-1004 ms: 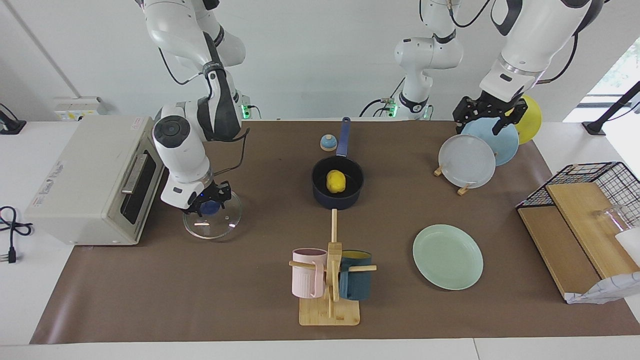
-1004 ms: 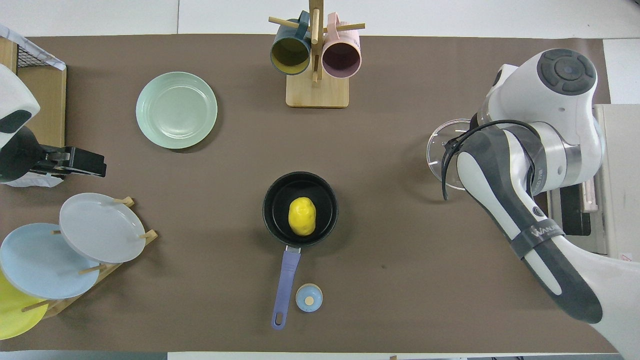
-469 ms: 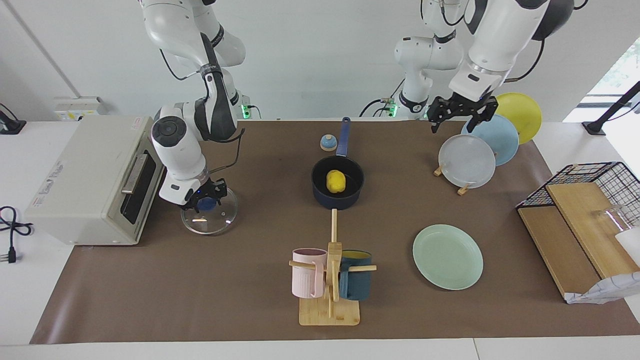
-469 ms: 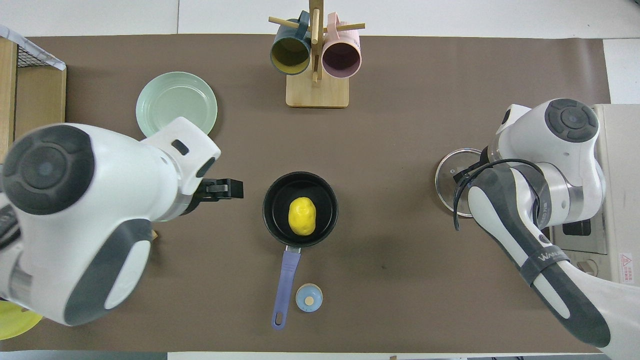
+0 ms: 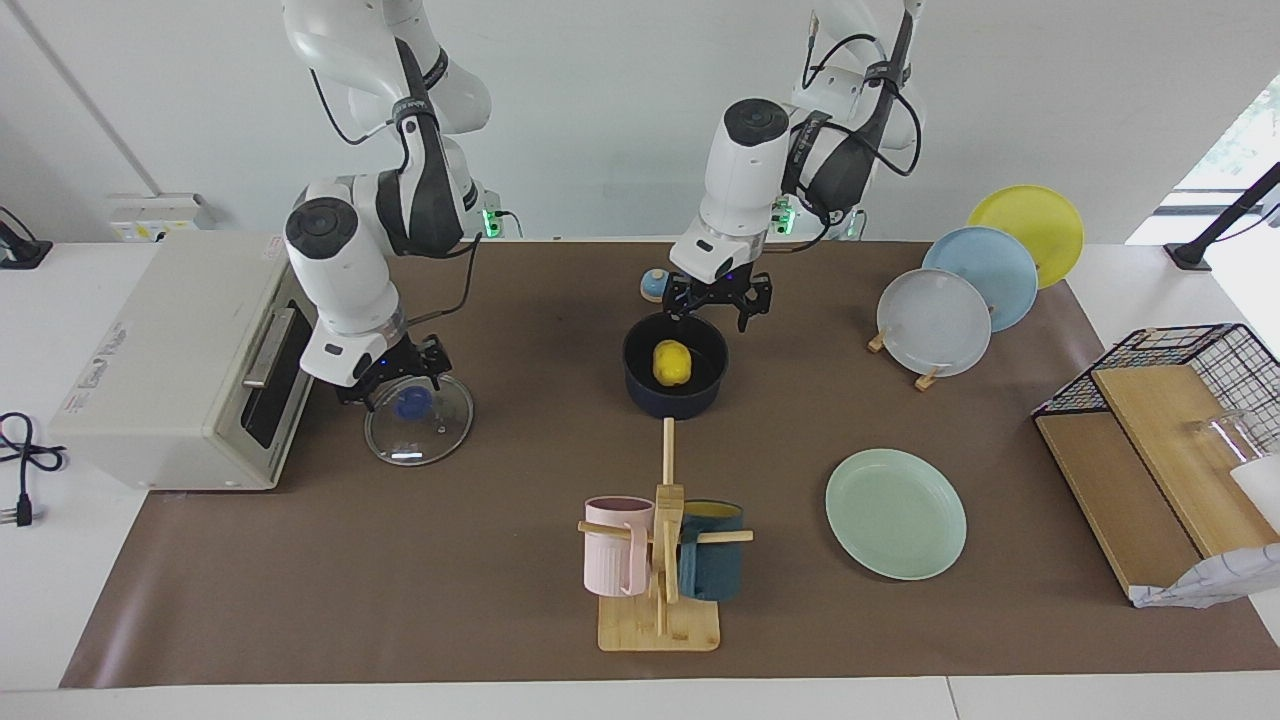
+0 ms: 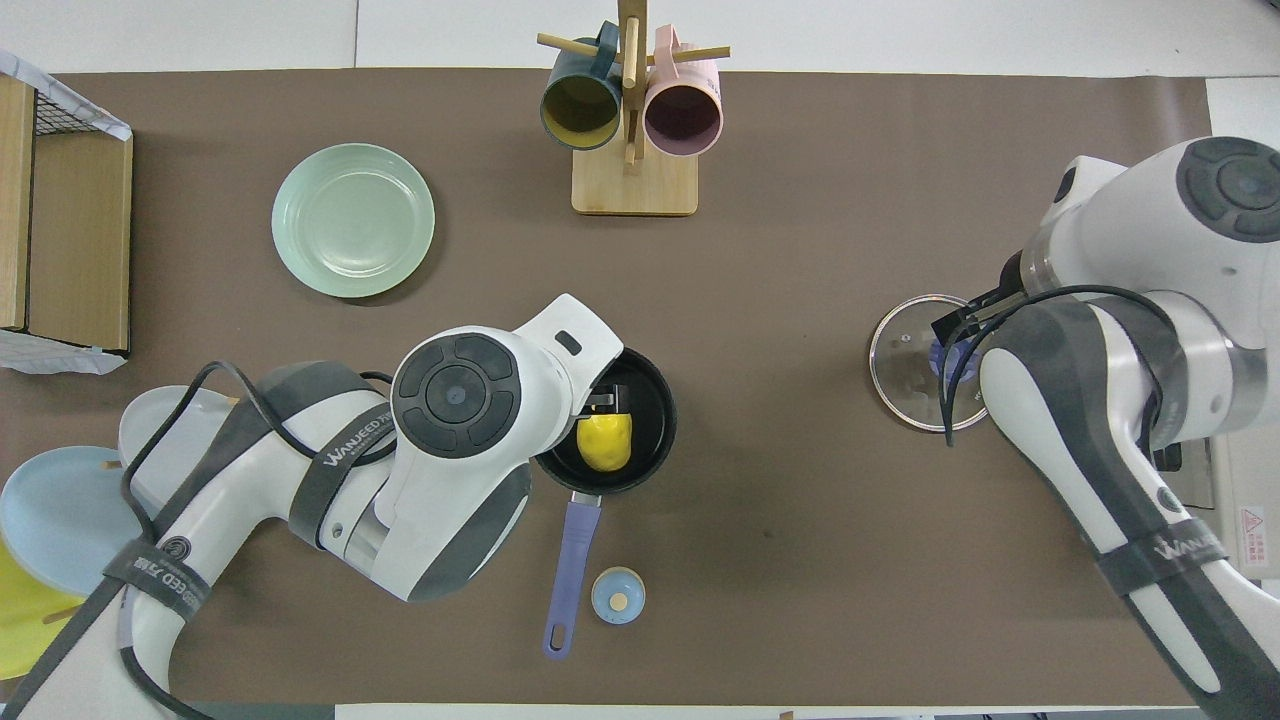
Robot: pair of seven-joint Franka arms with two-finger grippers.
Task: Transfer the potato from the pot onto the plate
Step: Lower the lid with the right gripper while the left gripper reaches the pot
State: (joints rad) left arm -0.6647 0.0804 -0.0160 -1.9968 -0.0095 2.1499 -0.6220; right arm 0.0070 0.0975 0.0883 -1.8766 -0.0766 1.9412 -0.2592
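Observation:
The yellow potato (image 5: 672,362) lies in the navy pot (image 5: 676,405), whose long blue handle points toward the robots. In the overhead view the potato (image 6: 604,443) and the pot's rim (image 6: 657,398) are partly covered by the left arm. My left gripper (image 5: 718,303) is open and hangs over the pot, above the potato. The mint-green plate (image 5: 895,513) lies empty, farther from the robots, toward the left arm's end; it also shows in the overhead view (image 6: 353,220). My right gripper (image 5: 390,375) is open, just above a glass lid (image 5: 425,440).
A toaster oven (image 5: 180,350) stands at the right arm's end. A wooden mug rack (image 5: 660,560) with two mugs stands farther out than the pot. A rack (image 5: 925,378) with grey, blue and yellow plates, a small blue bell (image 5: 655,285), a wire basket (image 5: 1200,350) and boards are around.
My left arm has swung from over the plate rack to over the pot and come down. My right gripper has let go of the lid's blue knob and risen a little.

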